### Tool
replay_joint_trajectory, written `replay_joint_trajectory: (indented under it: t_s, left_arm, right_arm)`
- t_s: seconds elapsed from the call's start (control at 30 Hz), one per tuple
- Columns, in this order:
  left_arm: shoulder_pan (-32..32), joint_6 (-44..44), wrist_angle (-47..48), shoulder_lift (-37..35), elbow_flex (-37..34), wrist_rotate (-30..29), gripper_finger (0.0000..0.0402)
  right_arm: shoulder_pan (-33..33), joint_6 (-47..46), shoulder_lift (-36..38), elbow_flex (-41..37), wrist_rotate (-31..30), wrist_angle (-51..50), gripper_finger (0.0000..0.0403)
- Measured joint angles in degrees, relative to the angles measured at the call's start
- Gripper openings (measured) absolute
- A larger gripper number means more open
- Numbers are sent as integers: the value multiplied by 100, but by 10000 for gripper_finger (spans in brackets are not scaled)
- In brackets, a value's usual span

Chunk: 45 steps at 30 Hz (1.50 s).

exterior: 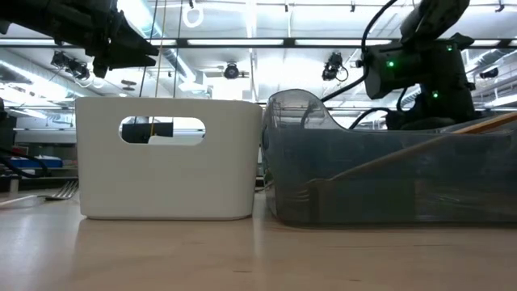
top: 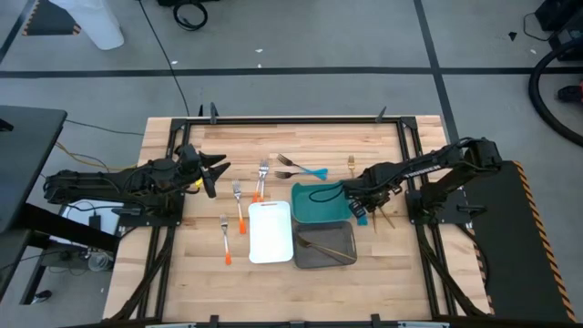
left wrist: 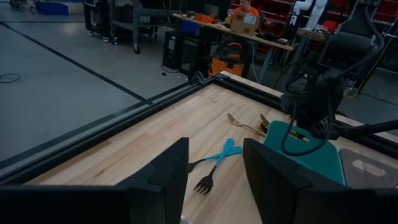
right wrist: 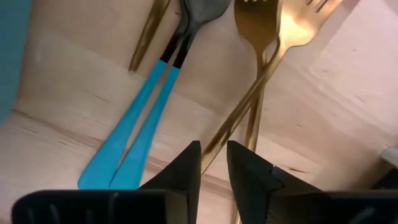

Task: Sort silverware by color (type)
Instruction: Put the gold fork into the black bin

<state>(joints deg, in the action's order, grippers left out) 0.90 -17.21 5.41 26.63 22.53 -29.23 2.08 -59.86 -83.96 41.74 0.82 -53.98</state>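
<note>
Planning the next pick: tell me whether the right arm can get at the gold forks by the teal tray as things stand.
Probably yes. The right pincer hangs just above the crossed gold forks, its fingers slightly parted, and nothing lies between them. The blue-handled utensils lie close beside the forks, so a grab may brush them.

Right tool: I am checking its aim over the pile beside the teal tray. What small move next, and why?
Probably lower the right tool straight down onto the gold forks: its narrowly parted fingers hover just above their crossed handles, holding nothing.
</note>
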Motion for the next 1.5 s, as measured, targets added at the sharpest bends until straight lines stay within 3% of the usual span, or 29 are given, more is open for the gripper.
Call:
replay_joint_trajectory:
  t_s: [0.37,0.6,1.1,1.3,1.5]
  left_arm:
    - [0,-4,6,0,2,0,160]
    - [0,-2,42,-2,1,0,160]
    - [0,-2,41,0,0,0,160]
    - [-1,-2,41,-1,0,0,160]
    - [0,-2,42,-2,2,0,160]
  right_arm:
    - [54,-40,617,38,-162,-137,88]
    - [41,-460,1073,-482,-191,366,104]
    - [-195,-951,1099,-1059,-81,1038,107]
    - [-195,-1075,1112,-1229,-145,1228,89]
    - [-193,-1009,1097,-1051,-220,1190,45]
